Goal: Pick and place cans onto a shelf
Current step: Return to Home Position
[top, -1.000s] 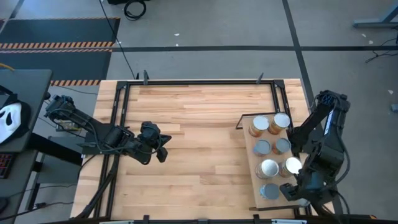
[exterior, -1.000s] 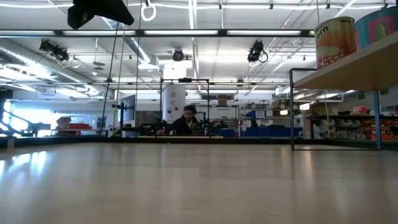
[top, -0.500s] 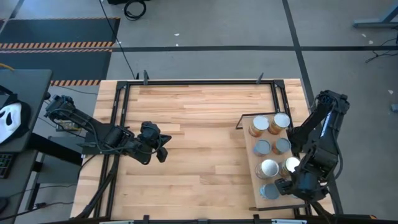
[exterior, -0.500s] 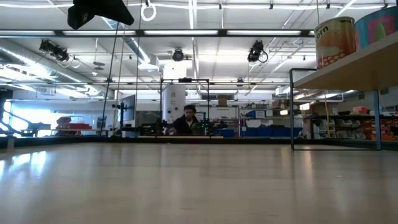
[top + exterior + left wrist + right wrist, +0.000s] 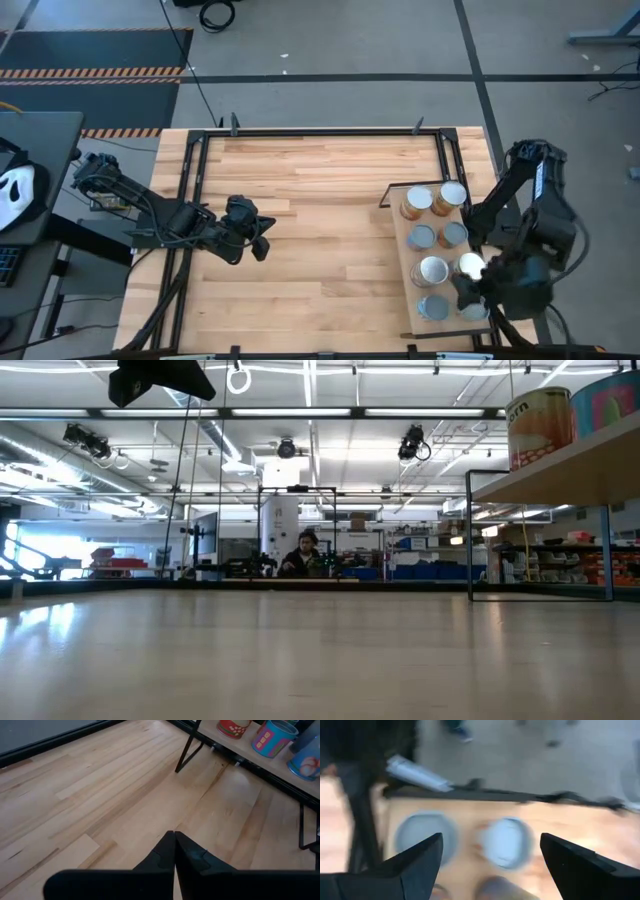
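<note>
The shelf (image 5: pixel 405 285) is a pale board raised above the table's right side. Several cans stand on it on their bases, among them an orange-sided one (image 5: pixel 416 203), a grey one (image 5: pixel 421 236) and a shiny white one (image 5: pixel 468 265). My right gripper (image 5: pixel 478 296) hovers over the shelf's near end, open and pointing down. In the right wrist view (image 5: pixel 492 865) two grey can tops (image 5: pixel 425 837) (image 5: pixel 506 842) lie below it, untouched. My left gripper (image 5: pixel 262 240) waits shut and empty above the table's left middle; it also shows in the left wrist view (image 5: pixel 174 851).
Black frame rails (image 5: pixel 320 131) run round the slatted tabletop (image 5: pixel 320 200). The shelf's black leg (image 5: pixel 186 750) stands on the table. In the low view the shelf (image 5: pixel 560 475) sits high at the right with cans (image 5: pixel 538 425) on it. A person (image 5: pixel 305 555) sits far behind.
My right gripper has risen above the shelf's near end and shifted a little away from the table's right edge, staying over the near cans. A silver can top now shows at the shelf's near right corner where the gripper stood. The left arm has kept still.
</note>
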You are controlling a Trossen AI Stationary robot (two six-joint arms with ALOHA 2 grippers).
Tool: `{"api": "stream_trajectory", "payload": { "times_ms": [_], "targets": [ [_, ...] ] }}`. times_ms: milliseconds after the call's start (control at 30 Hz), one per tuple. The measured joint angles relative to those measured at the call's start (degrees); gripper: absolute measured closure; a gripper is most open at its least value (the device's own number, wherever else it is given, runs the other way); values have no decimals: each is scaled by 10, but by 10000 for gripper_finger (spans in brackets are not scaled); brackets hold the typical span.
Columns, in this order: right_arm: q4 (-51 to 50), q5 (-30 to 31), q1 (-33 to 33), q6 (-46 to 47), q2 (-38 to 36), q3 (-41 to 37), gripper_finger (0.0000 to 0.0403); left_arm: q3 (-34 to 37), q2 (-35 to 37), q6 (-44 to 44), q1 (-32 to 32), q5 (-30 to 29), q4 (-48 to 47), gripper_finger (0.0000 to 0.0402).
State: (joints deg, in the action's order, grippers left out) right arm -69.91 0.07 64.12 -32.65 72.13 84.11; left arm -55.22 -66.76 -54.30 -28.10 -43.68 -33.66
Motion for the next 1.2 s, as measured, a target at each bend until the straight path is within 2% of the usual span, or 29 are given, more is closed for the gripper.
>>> {"api": "stream_trajectory", "payload": {
  "times_ms": [100, 267, 333, 433, 600, 733, 900, 1067, 1133, 1200],
  "targets": [
    [2, 81, 0, 77, -4, 52, 61, 0, 0, 0, 0, 0, 0, 390],
    [55, 262, -11, 316, -5, 147, 76, 0, 0, 0, 0, 0, 0, 390],
    [98, 286, -18, 382, -16, 163, 90, 0, 0, 0, 0, 0, 0, 390],
    [169, 275, -40, 433, -45, 156, 122, 0, 0, 0, 0, 0, 0, 390],
    [247, 223, -93, 428, -105, 95, 204, 0, 0, 0, 0, 0, 0, 390],
    [318, 134, -159, 418, -163, 6, 285, 0, 0, 0, 0, 0, 0, 390],
    [458, 16, -279, 359, -231, -99, 385, 0, 0, -5, 3, 3, 22, 390],
    [505, -14, -438, 316, -282, -143, 390, 0, 0, 2, 5, 9, 50, 390],
    [509, -17, -507, 308, -293, -152, 396, 0, 0, 57, 18, 8, 44, 390],
    [515, -15, -578, 301, -296, -160, 398, 0, 0, 120, 36, -16, 37, 390]
  ]
}}
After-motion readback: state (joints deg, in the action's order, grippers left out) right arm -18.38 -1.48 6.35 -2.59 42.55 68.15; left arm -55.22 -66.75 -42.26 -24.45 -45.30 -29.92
